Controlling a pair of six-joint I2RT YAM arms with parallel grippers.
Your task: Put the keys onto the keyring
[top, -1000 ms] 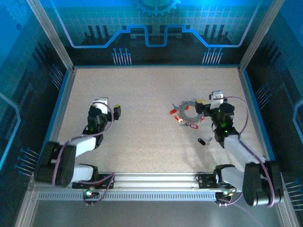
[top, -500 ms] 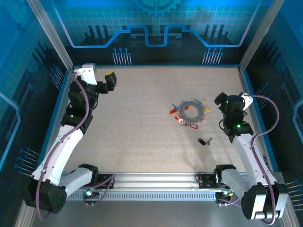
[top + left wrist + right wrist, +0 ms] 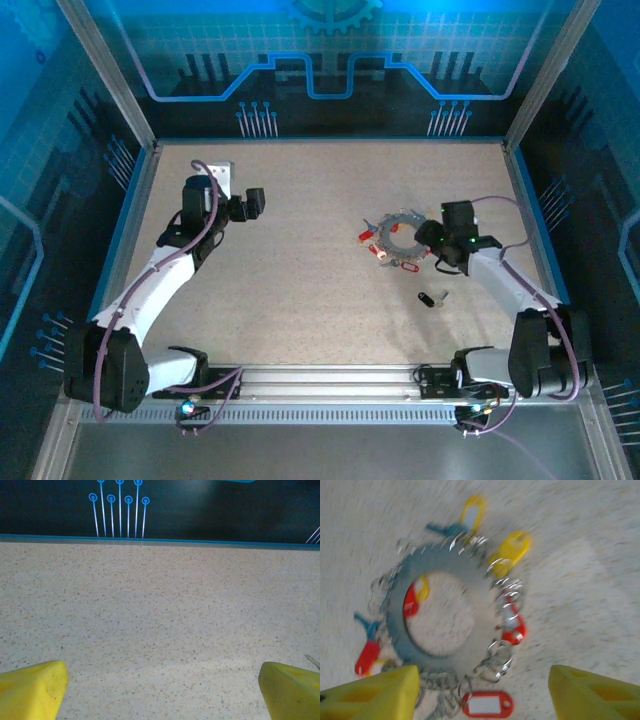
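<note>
The keyring (image 3: 442,561) is a flat grey ring lying on the table, hung with small silver split rings, red tags (image 3: 487,704) and yellow tags (image 3: 511,550). In the top view the keyring (image 3: 400,240) sits right of centre, and my right gripper (image 3: 430,240) is at its right edge. In the right wrist view my right gripper (image 3: 482,700) hovers open above the ring's near side, nothing between its yellow fingertips (image 3: 372,696). A loose key (image 3: 432,298) with a dark head lies on the table nearer the arms. My left gripper (image 3: 254,203) is open over bare table (image 3: 160,630).
The speckled table (image 3: 300,270) is fenced by a blue-edged wall, with the back edge (image 3: 160,541) close ahead of the left gripper. The right arm's forearm (image 3: 500,280) lies along the table's right side.
My right gripper has swung left and down to the keyring, its jaws narrower than before. My left arm has pulled back from the far left corner toward the table's middle left.
</note>
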